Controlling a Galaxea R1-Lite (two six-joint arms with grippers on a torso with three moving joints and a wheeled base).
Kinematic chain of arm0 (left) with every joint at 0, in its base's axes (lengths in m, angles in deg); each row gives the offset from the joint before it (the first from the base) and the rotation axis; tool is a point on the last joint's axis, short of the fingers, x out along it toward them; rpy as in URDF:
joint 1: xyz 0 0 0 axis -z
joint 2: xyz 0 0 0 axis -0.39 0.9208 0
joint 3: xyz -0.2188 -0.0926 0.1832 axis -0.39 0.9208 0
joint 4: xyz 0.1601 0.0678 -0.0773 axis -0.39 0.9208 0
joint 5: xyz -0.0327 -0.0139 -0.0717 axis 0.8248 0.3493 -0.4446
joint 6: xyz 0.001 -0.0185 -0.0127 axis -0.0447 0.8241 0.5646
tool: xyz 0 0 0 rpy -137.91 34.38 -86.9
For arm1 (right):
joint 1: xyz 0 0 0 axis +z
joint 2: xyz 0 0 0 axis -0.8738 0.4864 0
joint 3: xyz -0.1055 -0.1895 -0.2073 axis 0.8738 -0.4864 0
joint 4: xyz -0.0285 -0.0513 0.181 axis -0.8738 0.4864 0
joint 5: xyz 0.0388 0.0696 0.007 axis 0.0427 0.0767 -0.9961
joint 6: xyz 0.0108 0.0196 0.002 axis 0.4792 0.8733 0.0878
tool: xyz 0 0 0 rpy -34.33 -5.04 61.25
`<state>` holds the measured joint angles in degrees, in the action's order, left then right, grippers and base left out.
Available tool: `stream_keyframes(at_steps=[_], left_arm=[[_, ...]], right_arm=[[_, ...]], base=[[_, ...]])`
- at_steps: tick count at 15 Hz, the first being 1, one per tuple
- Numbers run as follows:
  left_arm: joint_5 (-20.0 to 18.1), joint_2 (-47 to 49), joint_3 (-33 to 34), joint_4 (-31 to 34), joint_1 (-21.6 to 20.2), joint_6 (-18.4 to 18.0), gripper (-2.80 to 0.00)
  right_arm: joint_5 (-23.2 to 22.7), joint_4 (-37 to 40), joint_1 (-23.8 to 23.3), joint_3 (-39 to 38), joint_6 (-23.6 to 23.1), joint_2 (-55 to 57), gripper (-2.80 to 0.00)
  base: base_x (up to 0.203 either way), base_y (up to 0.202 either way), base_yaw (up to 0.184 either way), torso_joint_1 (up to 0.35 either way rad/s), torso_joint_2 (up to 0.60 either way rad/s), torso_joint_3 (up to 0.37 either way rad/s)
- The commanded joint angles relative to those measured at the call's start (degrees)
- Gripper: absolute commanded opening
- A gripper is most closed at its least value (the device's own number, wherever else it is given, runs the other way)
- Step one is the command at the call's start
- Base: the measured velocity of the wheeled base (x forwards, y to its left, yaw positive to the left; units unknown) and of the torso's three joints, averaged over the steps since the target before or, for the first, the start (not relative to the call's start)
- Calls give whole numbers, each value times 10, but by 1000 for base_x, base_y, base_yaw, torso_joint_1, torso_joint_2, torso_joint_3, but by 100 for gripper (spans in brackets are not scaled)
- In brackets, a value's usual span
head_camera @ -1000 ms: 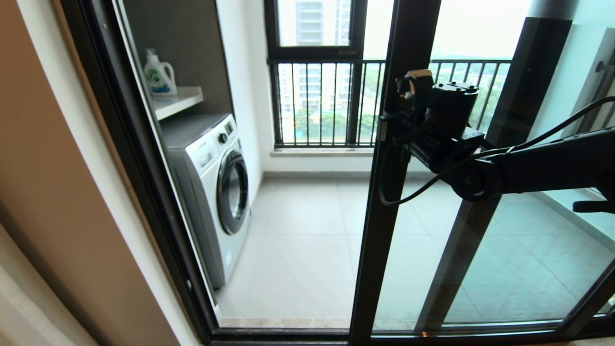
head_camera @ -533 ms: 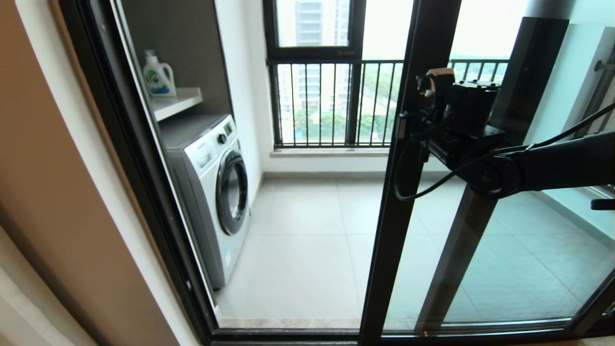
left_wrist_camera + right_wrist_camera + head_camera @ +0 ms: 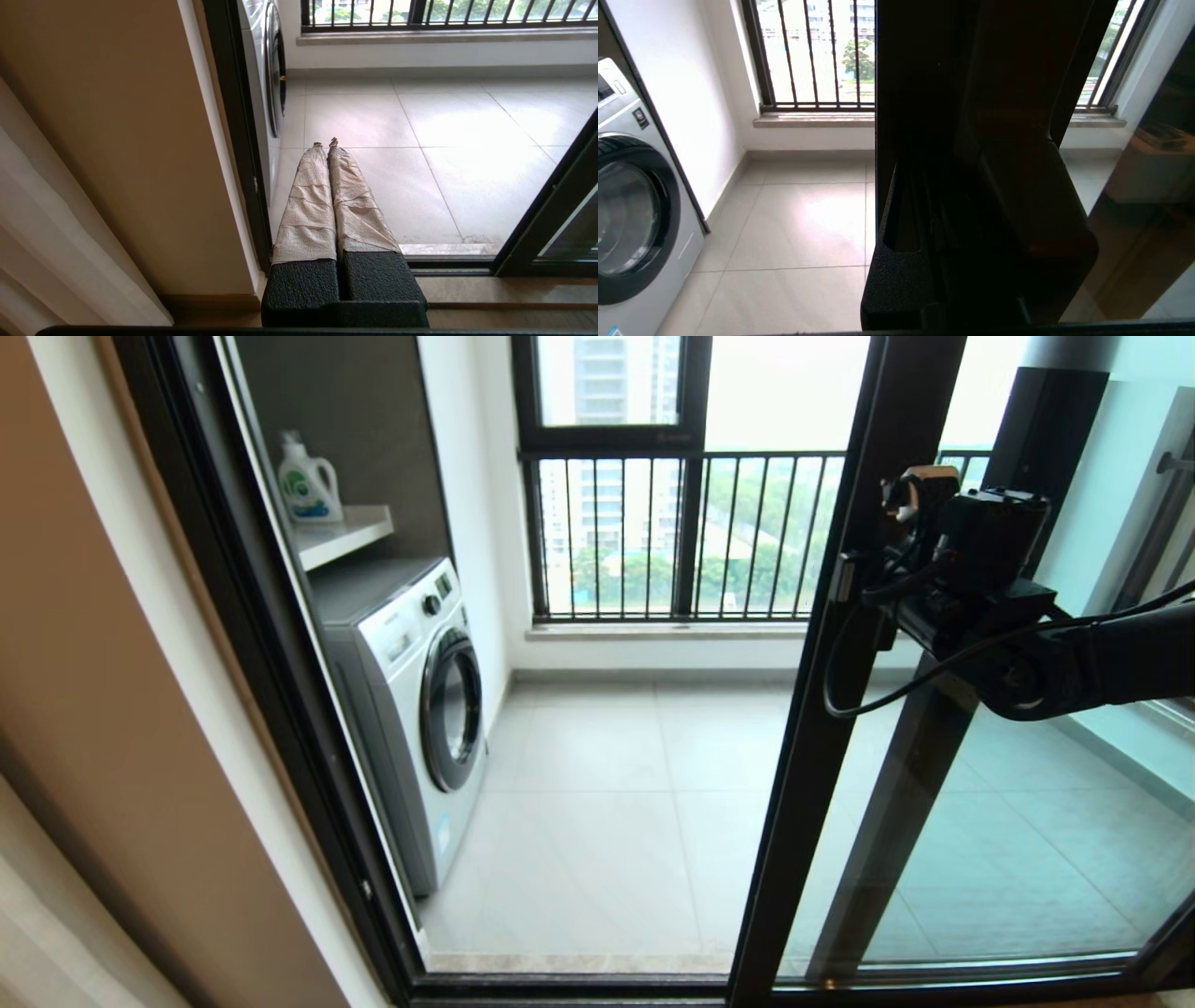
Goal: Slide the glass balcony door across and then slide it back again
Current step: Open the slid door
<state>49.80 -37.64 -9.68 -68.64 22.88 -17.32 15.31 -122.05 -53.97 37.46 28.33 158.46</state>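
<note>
The glass balcony door [image 3: 810, 775] is a tall clear pane in a dark frame, standing right of centre in the head view with the doorway open to its left. A small lever handle [image 3: 845, 581] sits on its near upright. My right gripper [image 3: 866, 586] reaches in from the right at handle height, and its dark fingers straddle that upright [image 3: 924, 70], closed on it. In the right wrist view the right gripper [image 3: 966, 158] shows against the frame. My left gripper [image 3: 325, 143] is parked low by the left door jamb, its taped fingers pressed together and empty.
A washing machine [image 3: 420, 709] stands on the balcony's left side under a shelf with a detergent bottle [image 3: 308, 481]. A barred window [image 3: 653, 532] closes the far end. A second dark-framed glass panel [image 3: 1032, 467] stands behind the door at the right. Pale floor tiles [image 3: 597, 803] lie beyond the threshold.
The door's upright has slid to the right, widening the opening. My right gripper has travelled right with it. The left arm has not moved.
</note>
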Motion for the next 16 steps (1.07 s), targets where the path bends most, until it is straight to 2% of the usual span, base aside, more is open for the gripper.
stream_keyframes(at_steps=[1, 6, 16], left_arm=[[0, 1, 0, 0, 0, 0, -280], [0, 1, 0, 0, 0, 0, -280], [0, 1, 0, 0, 0, 0, -280]], right_arm=[[1, -3, -21, -12, -1, -13, -280], [-5, -3, -55, -31, -1, -33, -280], [-79, -2, -170, -33, -2, -30, -280]], base=[[0, 0, 0, 0, 0, 0], [0, 0, 0, 0, 0, 0], [0, 0, 0, 0, 0, 0]])
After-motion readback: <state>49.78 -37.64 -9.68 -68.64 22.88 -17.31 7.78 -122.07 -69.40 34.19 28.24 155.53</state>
